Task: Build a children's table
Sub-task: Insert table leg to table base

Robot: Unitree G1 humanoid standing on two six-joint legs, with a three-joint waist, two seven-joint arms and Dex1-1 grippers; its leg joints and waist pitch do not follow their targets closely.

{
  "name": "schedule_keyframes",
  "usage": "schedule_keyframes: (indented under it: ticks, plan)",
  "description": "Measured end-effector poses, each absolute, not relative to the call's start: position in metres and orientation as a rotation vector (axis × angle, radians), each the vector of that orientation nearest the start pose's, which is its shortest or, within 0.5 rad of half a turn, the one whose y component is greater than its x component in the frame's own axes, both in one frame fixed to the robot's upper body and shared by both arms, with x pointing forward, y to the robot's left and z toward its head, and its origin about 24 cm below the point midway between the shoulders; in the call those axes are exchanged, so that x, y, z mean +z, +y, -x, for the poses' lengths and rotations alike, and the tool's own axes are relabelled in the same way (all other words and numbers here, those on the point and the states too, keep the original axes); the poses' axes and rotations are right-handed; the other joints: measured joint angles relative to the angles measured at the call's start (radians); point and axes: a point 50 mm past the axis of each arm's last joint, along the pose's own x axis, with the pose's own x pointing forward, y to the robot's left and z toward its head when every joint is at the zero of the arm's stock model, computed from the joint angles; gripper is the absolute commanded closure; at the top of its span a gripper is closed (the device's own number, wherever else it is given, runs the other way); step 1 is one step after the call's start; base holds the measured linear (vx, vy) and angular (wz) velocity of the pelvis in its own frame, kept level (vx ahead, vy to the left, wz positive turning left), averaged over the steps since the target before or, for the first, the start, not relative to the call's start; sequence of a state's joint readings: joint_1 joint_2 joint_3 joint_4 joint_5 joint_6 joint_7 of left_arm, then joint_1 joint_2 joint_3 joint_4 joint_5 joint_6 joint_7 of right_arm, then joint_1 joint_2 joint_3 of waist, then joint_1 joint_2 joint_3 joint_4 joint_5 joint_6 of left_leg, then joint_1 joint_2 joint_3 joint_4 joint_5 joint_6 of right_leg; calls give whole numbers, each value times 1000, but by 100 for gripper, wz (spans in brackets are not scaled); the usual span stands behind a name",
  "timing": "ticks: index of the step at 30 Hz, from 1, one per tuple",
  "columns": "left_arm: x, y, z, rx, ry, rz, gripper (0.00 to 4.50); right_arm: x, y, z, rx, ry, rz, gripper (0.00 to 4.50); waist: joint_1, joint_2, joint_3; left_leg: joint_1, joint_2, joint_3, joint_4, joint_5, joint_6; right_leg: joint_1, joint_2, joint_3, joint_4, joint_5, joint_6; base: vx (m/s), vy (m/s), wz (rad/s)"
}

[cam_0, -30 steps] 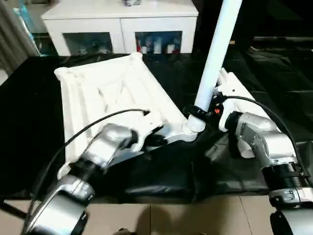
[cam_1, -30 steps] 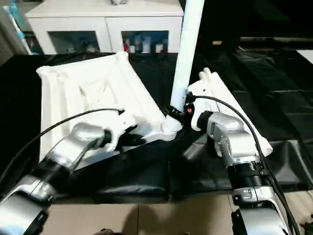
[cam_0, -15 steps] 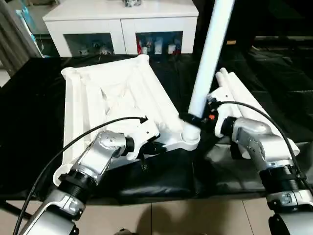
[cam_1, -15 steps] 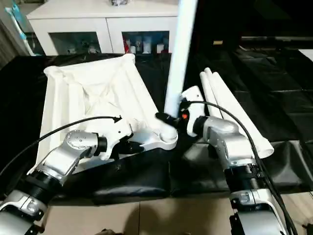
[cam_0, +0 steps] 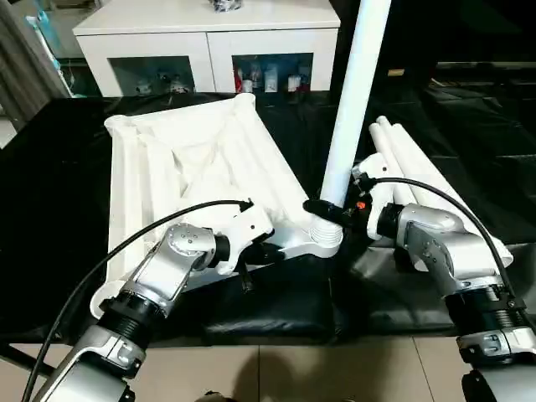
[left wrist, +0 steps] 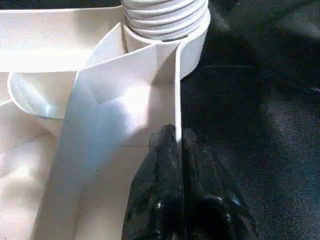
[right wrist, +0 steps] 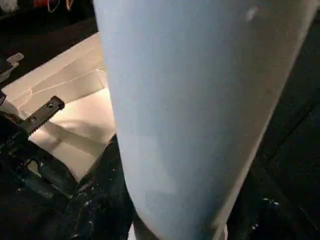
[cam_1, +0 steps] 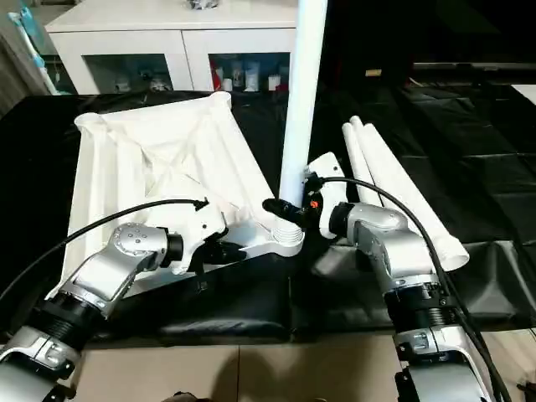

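Your left gripper [left wrist: 178, 150] pinches the table top's [cam_0: 180, 163] rim, seen only from its wrist; your right gripper [cam_0: 328, 209] clamps the upright leg [cam_0: 350, 109] above its socket [cam_0: 322, 237].

A broad white leg [right wrist: 185, 100] fills most of the right wrist view, standing very close and running from the upper edge down toward the lower edge. Beside it lies the white table top [right wrist: 70, 120] with its raised ribs, and a black finger [right wrist: 107, 200] of the right end effector presses against the leg's lower part. Further off, the other arm's dark finger [right wrist: 40, 114] reaches toward the table top, with black cloth [right wrist: 290, 165] around.
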State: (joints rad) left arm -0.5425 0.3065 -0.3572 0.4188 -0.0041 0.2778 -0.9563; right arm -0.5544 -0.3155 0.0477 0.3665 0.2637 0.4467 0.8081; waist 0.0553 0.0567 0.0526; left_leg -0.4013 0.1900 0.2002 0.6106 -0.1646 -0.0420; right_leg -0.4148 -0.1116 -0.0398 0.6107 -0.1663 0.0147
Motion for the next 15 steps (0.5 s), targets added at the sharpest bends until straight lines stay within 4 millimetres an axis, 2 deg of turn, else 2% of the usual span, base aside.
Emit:
schedule_keyframes:
  ticks: [6, 15]
  plan:
    - [49, 101, -311, -1178, 437, -372, 450, 78, -148, -331, 825, 258, -107, 264, -4, -2, -2, 0, 0, 0, 0, 0, 0, 0, 0, 0, 0, 0, 0, 0, 0, 0]
    - [48, 99, -311, -1180, 441, -364, 450, 69, -150, -323, 780, 194, -151, 264, -5, 0, -5, 1, 0, 0, -2, 0, 0, 1, 0, 0, -1, 0, 0, 0, 0, 0]
